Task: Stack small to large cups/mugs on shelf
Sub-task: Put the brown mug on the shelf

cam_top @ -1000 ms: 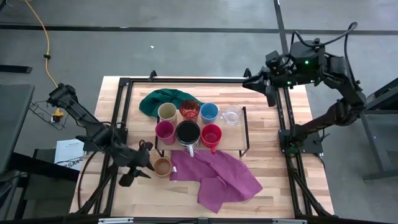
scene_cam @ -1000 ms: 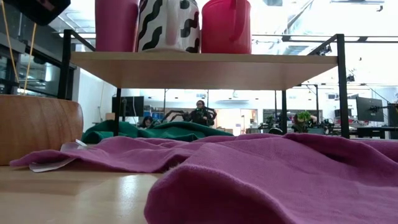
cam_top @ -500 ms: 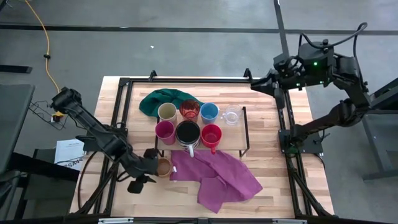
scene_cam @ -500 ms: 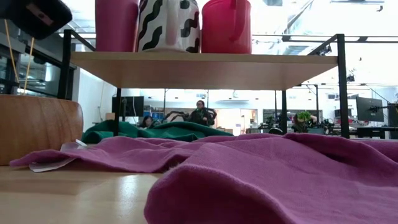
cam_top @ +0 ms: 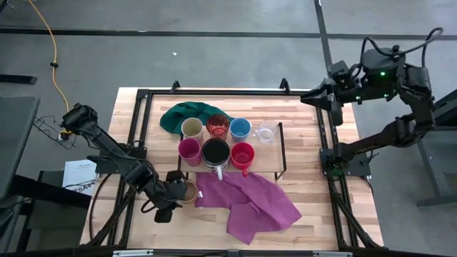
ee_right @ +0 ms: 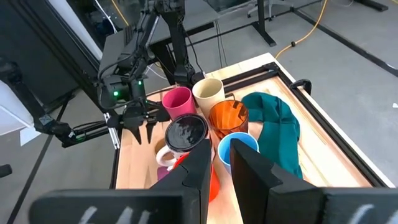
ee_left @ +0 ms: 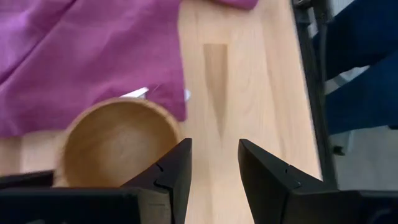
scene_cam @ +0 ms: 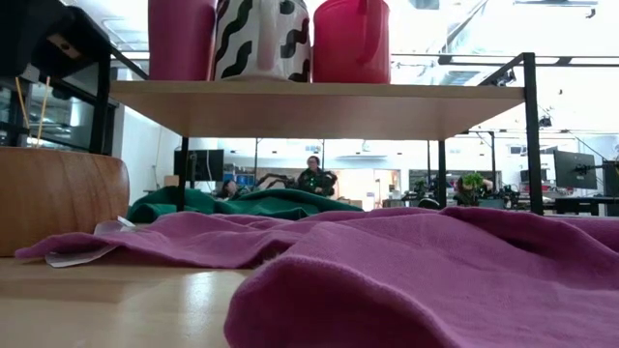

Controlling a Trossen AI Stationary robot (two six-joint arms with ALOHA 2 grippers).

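While the left arm bends low over the table, its gripper point(cam_top: 173, 191) sits right at the wooden cup point(cam_top: 187, 191)

The left arm reaches from the table's left edge down to the front, and its fingers point(ee_left: 177, 168) are apart with one next to the wooden cup's rim and nothing held; the right arm is up high past the back right corner, its gripper point(cam_top: 319, 98) with a small gap between the fingers and nothing in it. Seven cups stand on the shelf point(cam_top: 275, 161): four in the back row, cream point(cam_top: 191, 128), see-through red point(cam_top: 217, 126), blue point(cam_top: 240, 128) and clear glass point(cam_top: 266, 133), and three in the front row, magenta point(cam_top: 189, 150), striped mug point(cam_top: 216, 153) and red mug point(cam_top: 243, 155). One wooden cup stands on the table point(cam_top: 321, 207), touching the purple cloth point(cam_top: 250, 200). There are two cloths, with the green one point(cam_top: 187, 114) behind the shelf
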